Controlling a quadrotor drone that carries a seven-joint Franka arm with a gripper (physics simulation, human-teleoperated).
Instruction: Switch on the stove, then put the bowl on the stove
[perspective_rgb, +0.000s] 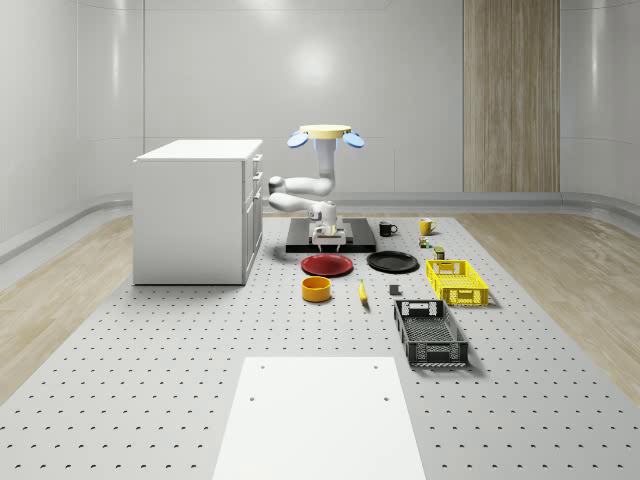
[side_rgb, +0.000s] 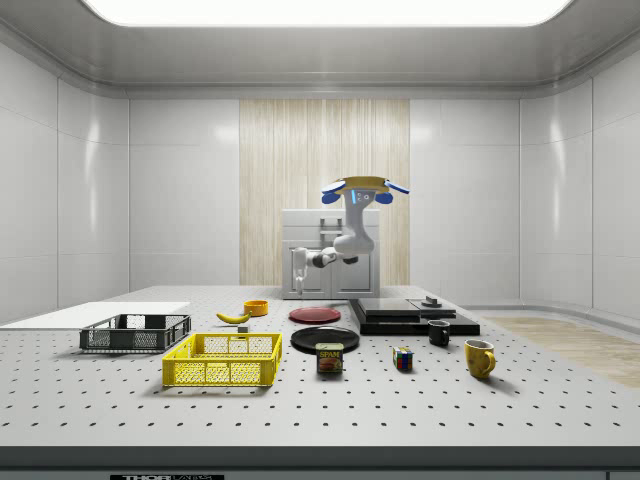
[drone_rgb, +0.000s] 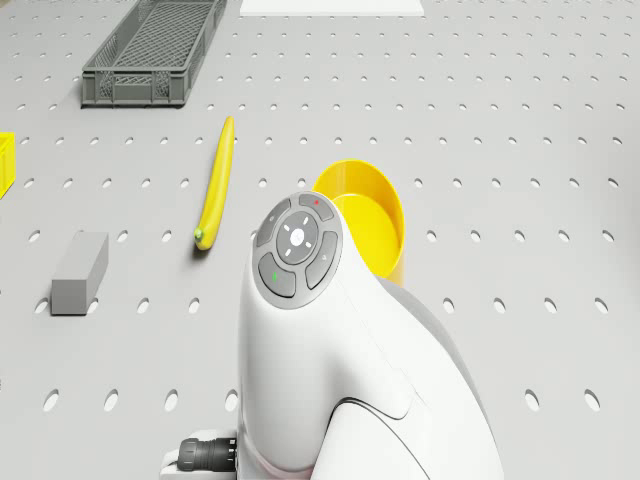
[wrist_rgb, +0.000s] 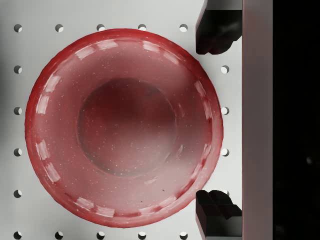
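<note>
The drone (perspective_rgb: 326, 133) has a flat cream disc body with blue rotors. The arm (perspective_rgb: 305, 189) is glossy white with rounded links; above the gripper (perspective_rgb: 329, 235), a grey button pad (drone_rgb: 297, 245) carries red and green marks.

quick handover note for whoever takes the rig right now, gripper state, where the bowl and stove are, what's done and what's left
Gripper: open, empty, hanging low over the red plate by the stove's front edge. Drone hovers above the stove area, beside the white cabinet.
Yellow bowl: on the table in front of the red plate, near the banana, untouched.
Done: cannot tell whether the stove is on.
Left: check or press the stove switch, then grasp the bowl and set it on the stove.
</note>
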